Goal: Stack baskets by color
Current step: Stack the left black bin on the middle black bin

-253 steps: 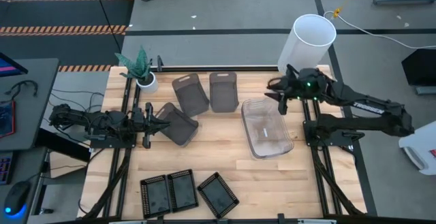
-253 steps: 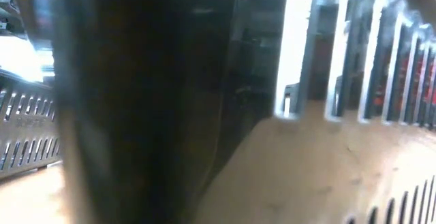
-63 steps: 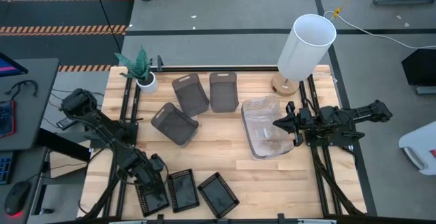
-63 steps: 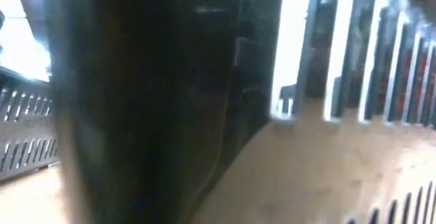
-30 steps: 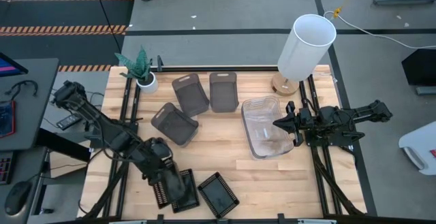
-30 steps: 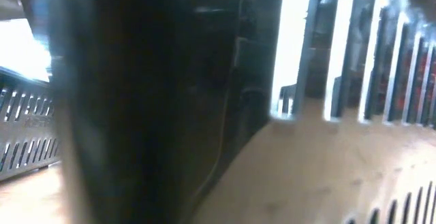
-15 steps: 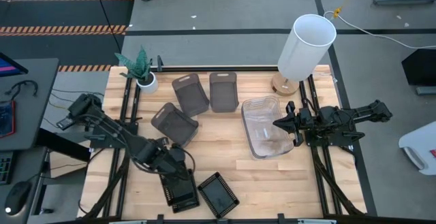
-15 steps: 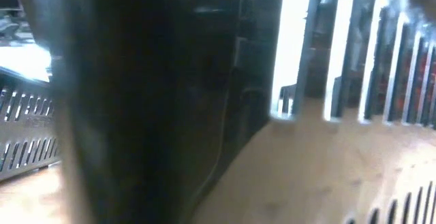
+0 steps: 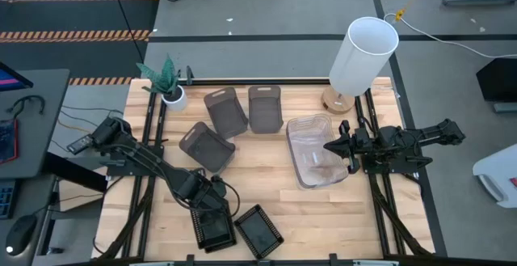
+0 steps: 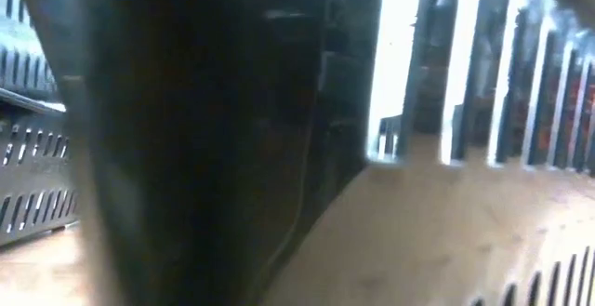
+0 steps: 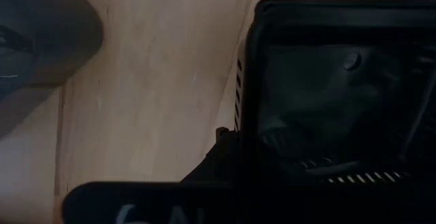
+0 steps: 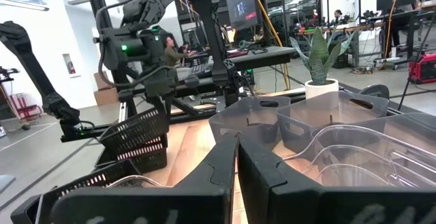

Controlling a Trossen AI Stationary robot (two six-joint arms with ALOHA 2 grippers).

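Now left gripper (image 9: 212,211) fingers clamp a black mesh basket (image 9: 214,229).

The left wrist view looks down onto pale wooden tabletop (image 11: 150,81). A black mesh basket (image 11: 340,94) fills the right part of the frame, with slotted openings visible along its wall. A smoky grey basket (image 11: 34,40) shows at one corner. The gripper's own dark body crosses the lower edge.

The left arm stretches from the frame's left edge down toward bottom centre in the high view, its left pincer (image 9: 212,215) clamped shut. The right arm lies folded at centre right, its right pincer (image 9: 329,145) with fingers pressed together.
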